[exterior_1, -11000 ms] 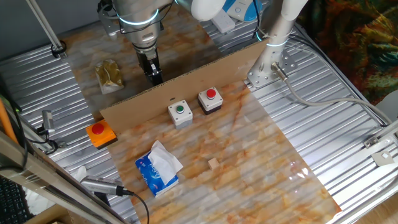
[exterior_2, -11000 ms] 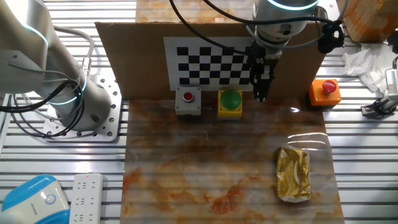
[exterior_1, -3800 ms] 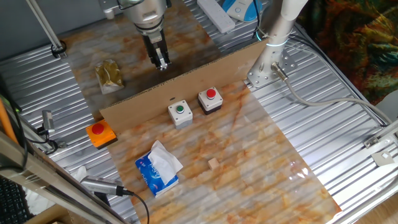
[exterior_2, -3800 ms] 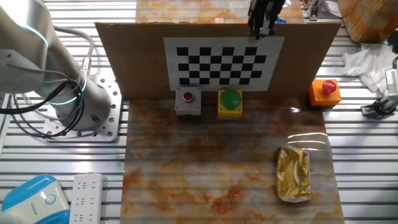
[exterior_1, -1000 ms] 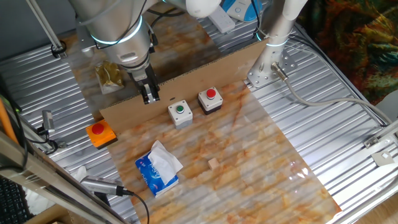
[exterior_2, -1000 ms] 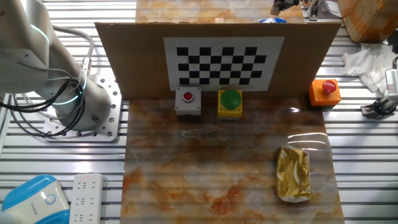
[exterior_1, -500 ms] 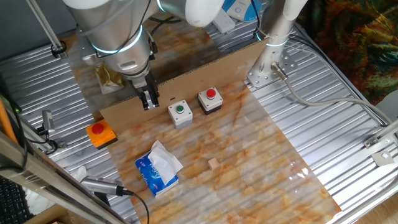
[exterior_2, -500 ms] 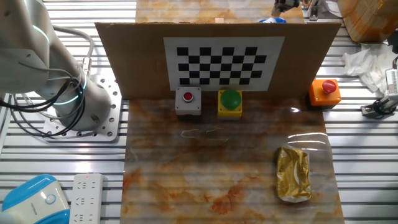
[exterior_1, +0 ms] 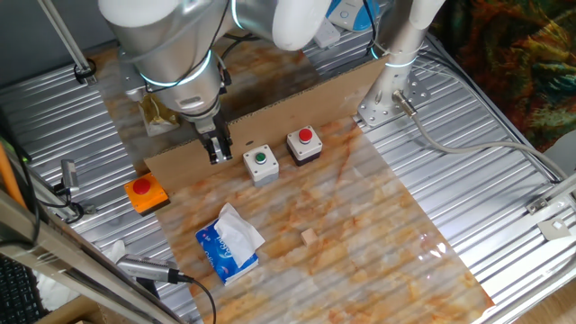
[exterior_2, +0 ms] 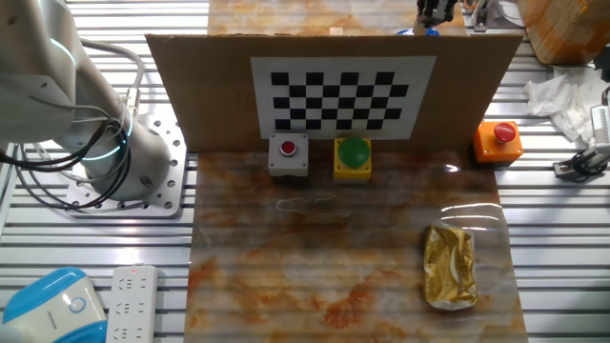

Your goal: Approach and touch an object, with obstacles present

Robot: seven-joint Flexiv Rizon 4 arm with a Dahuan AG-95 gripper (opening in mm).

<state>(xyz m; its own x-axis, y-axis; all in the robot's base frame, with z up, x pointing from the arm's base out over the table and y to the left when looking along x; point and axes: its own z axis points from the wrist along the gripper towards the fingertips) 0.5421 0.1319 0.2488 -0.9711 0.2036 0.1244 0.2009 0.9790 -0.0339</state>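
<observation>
In one fixed view my gripper [exterior_1: 219, 156] hangs just over the near side of the upright cardboard wall [exterior_1: 297, 99]. Its fingers look closed and hold nothing. It is a short way left of a white box with a green button [exterior_1: 261, 165]. A white box with a red button [exterior_1: 304, 145] stands to that box's right. In the other fixed view only the gripper's tip [exterior_2: 434, 13] shows above the cardboard wall [exterior_2: 477, 86]. The two boxes it is near are hidden there.
On the gripper's side lie a blue tissue pack [exterior_1: 229, 244] and a small wooden cube [exterior_1: 310, 237]. An orange box with a red button [exterior_1: 146, 192] sits at the wall's end. Beyond the wall are a gold packet [exterior_2: 449, 267], a red button box [exterior_2: 288, 155] and a green button on a yellow box [exterior_2: 354, 157].
The gripper has crossed over the cardboard wall from the gold packet's side. In the last second it sank a little lower beside the white box with the green button.
</observation>
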